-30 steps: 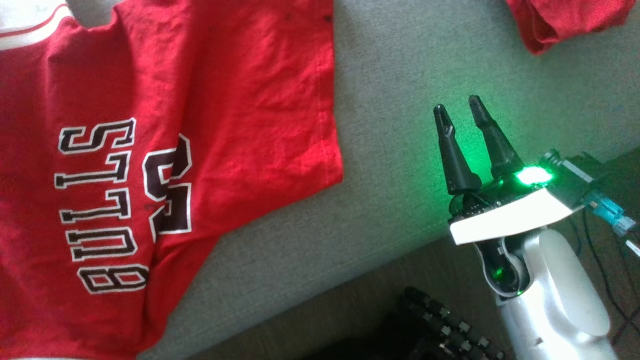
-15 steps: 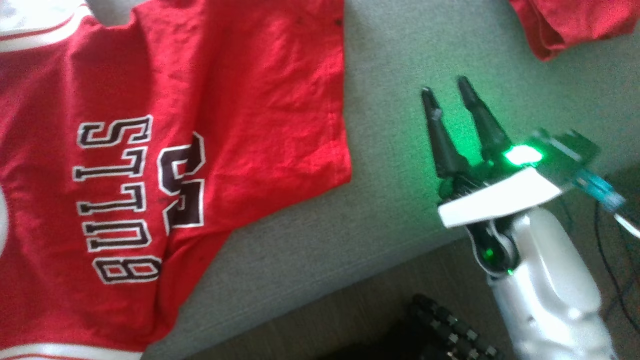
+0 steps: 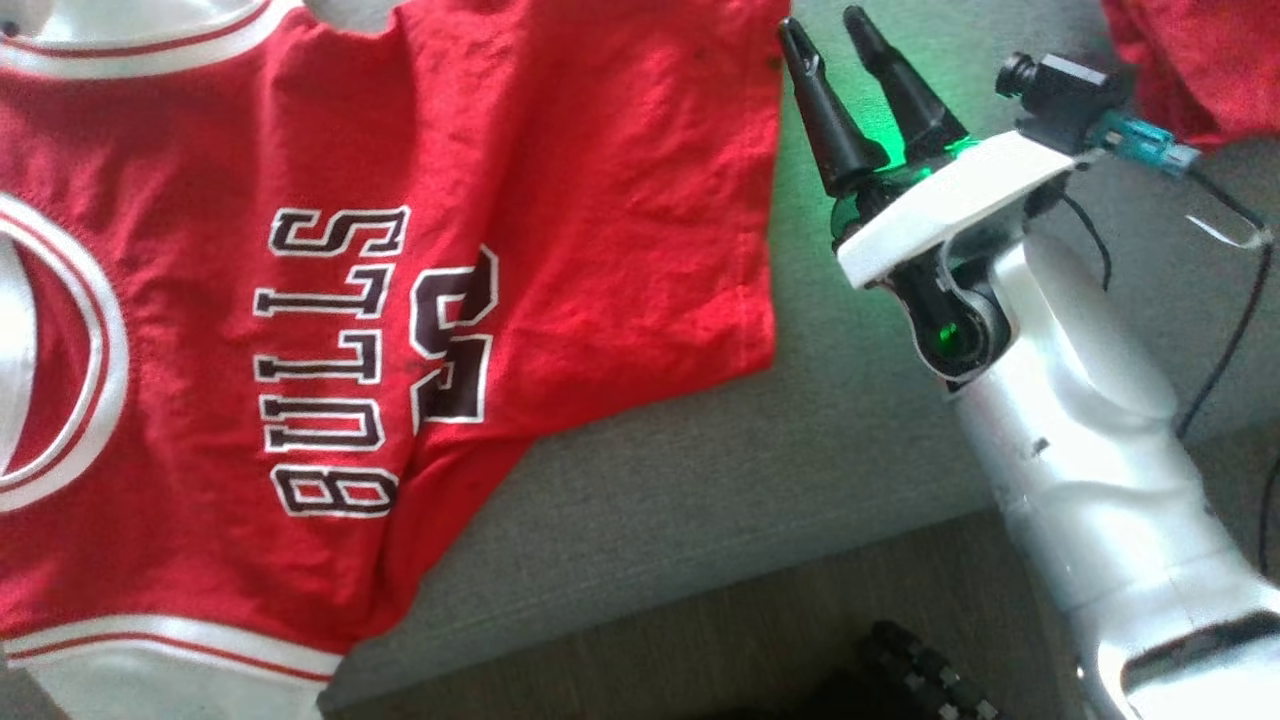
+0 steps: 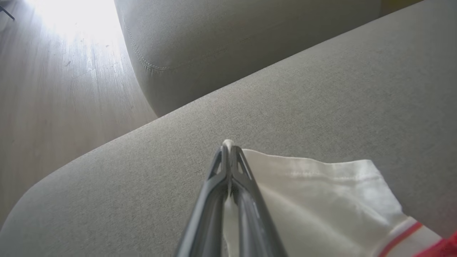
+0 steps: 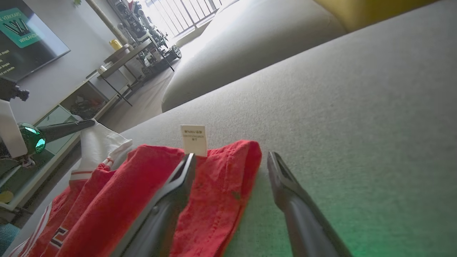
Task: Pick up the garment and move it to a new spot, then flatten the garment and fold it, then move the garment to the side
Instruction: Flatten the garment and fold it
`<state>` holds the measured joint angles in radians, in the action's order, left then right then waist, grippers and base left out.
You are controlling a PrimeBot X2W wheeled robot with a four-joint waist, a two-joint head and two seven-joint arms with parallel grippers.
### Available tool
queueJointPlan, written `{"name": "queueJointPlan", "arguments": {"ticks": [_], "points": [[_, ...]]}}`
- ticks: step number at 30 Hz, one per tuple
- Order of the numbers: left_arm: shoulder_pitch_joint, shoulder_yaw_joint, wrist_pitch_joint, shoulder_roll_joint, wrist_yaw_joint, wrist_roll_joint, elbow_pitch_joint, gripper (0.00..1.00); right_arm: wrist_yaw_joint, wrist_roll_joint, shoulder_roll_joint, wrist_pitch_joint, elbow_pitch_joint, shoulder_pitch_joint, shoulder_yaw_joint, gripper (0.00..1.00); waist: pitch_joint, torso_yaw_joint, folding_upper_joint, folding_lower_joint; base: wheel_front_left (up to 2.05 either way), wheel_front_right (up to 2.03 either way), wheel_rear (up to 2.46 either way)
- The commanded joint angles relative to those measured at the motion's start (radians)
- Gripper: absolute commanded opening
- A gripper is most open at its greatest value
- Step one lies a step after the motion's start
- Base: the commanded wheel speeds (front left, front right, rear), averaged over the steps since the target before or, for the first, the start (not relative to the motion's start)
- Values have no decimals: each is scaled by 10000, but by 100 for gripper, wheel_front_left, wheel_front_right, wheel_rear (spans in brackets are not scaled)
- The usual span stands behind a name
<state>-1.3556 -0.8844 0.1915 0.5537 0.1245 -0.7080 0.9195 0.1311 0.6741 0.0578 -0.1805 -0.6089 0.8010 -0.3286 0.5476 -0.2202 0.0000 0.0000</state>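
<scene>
Since a second ago my right gripper (image 3: 822,22) has come up beside the jersey (image 3: 560,200) — jaws wide, straddling the hem corner, cloth spread to its left across the sofa seat (image 3: 700,480). Opposite, my left gripper (image 4: 228,144) pinches the white edge.
</scene>
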Motion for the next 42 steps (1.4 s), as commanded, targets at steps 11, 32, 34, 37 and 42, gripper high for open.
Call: {"name": "queueJointPlan", "arguments": {"ticks": [11,32,34,37,42], "points": [[-542,39,-264,142,58,-189,-145,0,-4,2135,-76,-561,-1537,1297,-1584,100,144,297,0,0,0,0,0],[-572,-479,-582,35,61,-608,114,0,-4,3839,-76,-798,-3033,2141,-3177,0,47,396,0,0,0,0,0],[-559,-541,-649,14,61,-648,138,0,-4,3882,-76,-803,-3149,2227,-3190,0,15,415,0,0,0,0,0],[-528,-632,-764,16,61,-707,180,0,-4,3896,-76,-808,-3289,2326,-3168,0,-48,439,0,0,0,0,0],[-518,-767,-1068,55,61,-764,237,0,-4,3844,-76,-810,-3616,2471,-3139,0,-165,482,0,0,0,0,0]]}}
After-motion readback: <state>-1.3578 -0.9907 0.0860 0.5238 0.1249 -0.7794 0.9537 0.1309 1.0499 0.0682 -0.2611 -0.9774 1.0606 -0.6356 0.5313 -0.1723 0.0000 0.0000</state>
